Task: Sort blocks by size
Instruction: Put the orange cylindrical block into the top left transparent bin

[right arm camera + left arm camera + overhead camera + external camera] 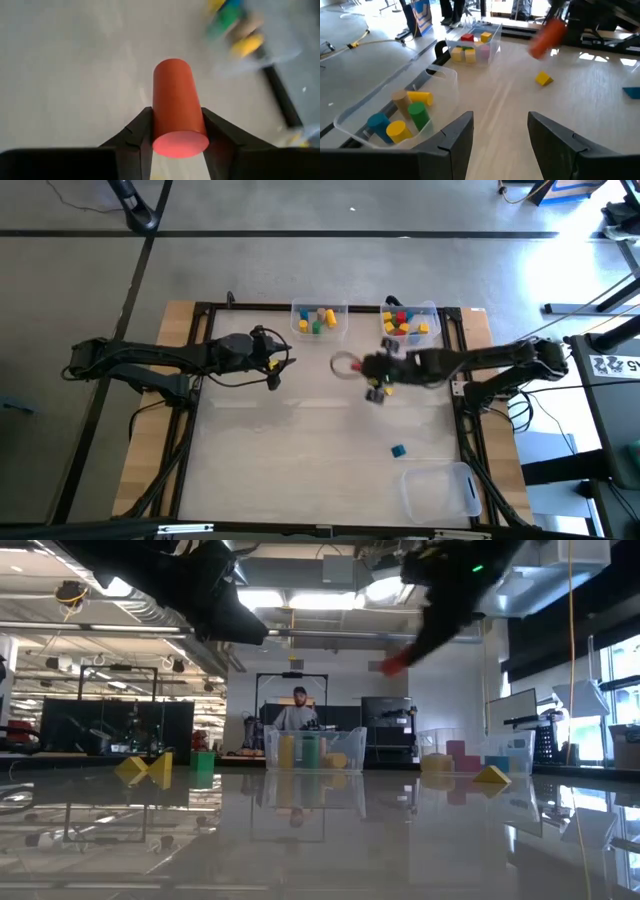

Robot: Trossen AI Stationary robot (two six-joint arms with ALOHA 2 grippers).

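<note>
My right gripper (177, 137) is shut on a red-orange cylinder block (175, 95) and hangs over the middle of the table (365, 368), well above it in the low view (392, 664). A yellow block (543, 79) lies on the table under that arm, and a blue block (398, 450) lies nearer the front right. My left gripper (500, 132) hovers open at the far left of centre (277, 370), with nothing between its fingers. Two clear bins at the far edge hold more blocks, the left one (318, 320) and the right one (408, 322). My right gripper pinches the cylinder's round side (161, 117) between its two fingers, near the end that faces the wrist. The fingers slant down from the table's right and lie along the cylinder. The cylinder sticks out past the fingertips, lifted clear of the table.
An empty clear bin (440, 490) sits at the near right corner. A dark frame (205, 310) runs round the work surface. In the low view a person (297, 710) stands in the room beyond the table. Bare table lies between the two arms and toward the near edge.
</note>
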